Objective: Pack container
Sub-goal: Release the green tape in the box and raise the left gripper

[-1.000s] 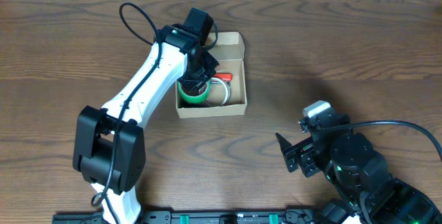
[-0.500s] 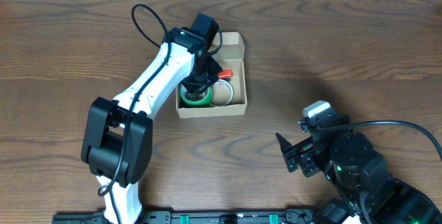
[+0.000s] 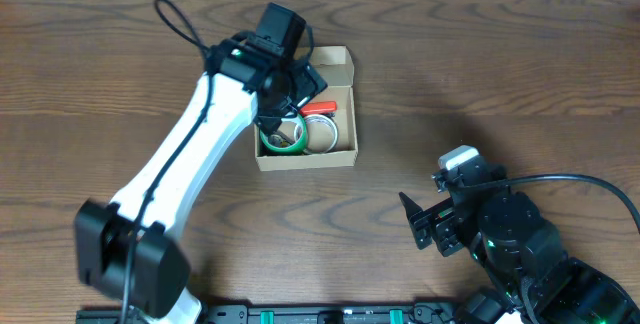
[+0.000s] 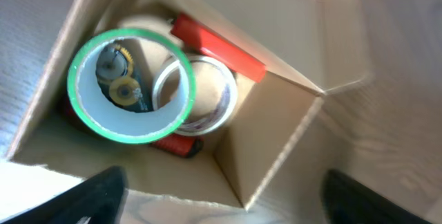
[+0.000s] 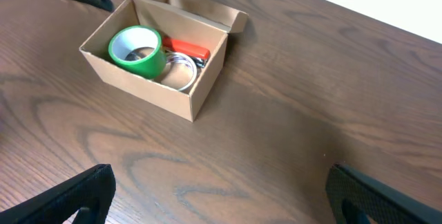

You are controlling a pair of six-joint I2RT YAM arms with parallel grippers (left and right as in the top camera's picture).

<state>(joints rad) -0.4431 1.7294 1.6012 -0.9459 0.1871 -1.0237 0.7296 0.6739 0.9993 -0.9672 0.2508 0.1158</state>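
Overhead, the right gripper (image 3: 420, 226) is nearest, at the near right of the wooden table (image 3: 500, 64). Its fingers are spread wide and hold nothing. Farther out, left of centre, the container (image 3: 305, 160) stands with its lid flap open. Inside it are a green tape roll (image 4: 128, 120), a clear tape roll (image 4: 219, 106) and a red item (image 4: 217, 48). Above it hovers the left gripper (image 4: 228, 196), fingers wide apart, empty.
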